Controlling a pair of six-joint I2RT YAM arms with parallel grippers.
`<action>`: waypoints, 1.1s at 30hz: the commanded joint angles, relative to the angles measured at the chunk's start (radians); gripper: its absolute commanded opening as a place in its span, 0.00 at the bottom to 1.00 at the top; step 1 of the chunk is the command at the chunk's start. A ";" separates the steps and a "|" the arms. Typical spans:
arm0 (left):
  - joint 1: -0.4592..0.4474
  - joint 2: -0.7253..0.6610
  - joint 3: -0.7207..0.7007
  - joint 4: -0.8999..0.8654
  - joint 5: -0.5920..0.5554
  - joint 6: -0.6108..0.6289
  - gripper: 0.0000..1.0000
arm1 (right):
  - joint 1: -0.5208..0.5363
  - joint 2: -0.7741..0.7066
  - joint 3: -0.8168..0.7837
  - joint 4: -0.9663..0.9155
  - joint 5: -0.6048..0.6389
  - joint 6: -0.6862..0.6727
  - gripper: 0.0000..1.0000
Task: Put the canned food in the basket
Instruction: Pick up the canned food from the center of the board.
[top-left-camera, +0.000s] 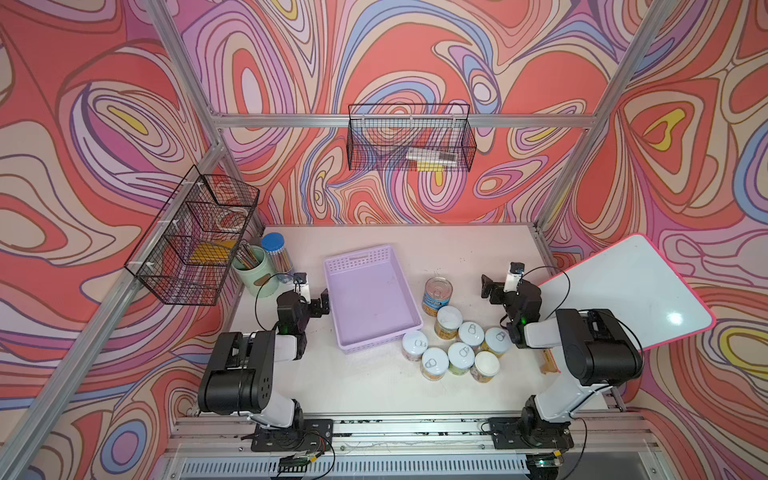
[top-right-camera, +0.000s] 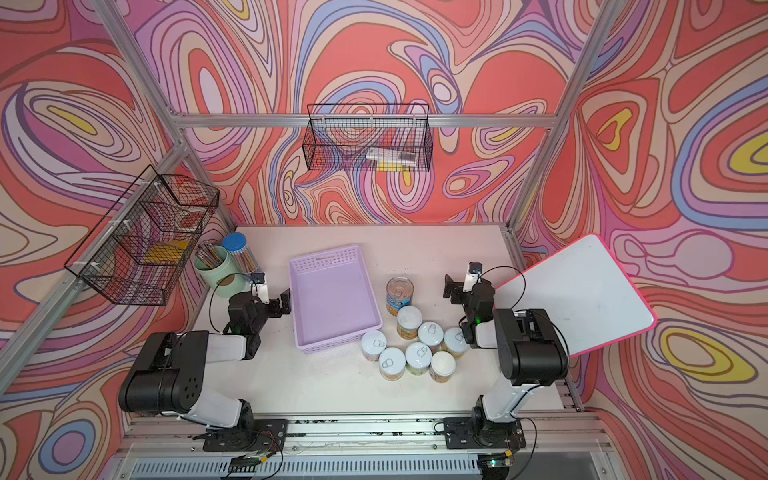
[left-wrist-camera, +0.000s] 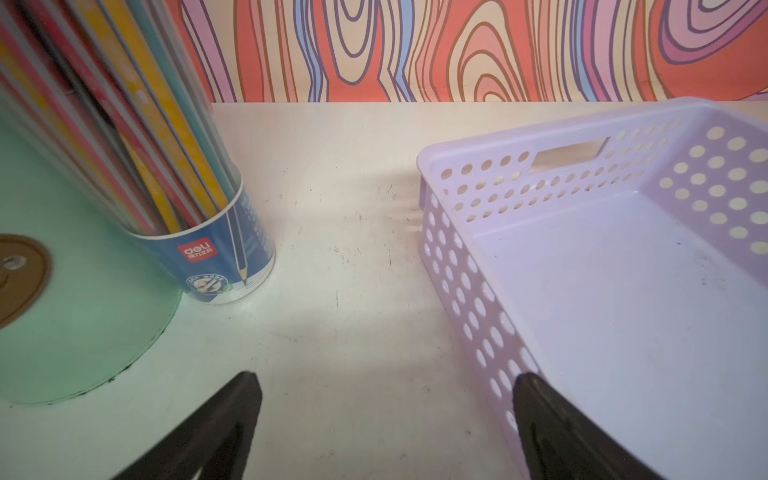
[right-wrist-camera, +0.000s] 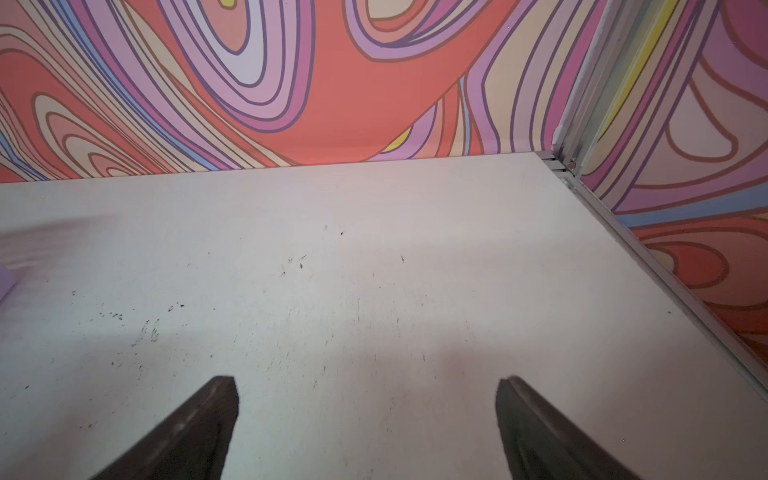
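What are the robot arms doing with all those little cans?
Nothing is being held yet. Both grippers are open: the left gripper sits at the edge of the lilac basket, and the right gripper hangs over bare table. The basket is empty. All eight cans stand on the table beside it, seven short ones bunched together and the taller blue-and-yellow can just behind them.
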 joint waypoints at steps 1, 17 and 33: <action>0.003 0.003 0.006 0.005 -0.004 -0.010 0.99 | 0.005 0.009 0.008 0.000 0.013 0.002 0.98; 0.002 0.003 0.009 0.000 -0.004 -0.008 0.99 | 0.005 0.009 0.008 -0.001 0.013 0.002 0.98; -0.017 -0.214 -0.022 -0.144 -0.127 -0.038 0.99 | 0.005 -0.134 0.024 -0.146 -0.001 -0.006 0.98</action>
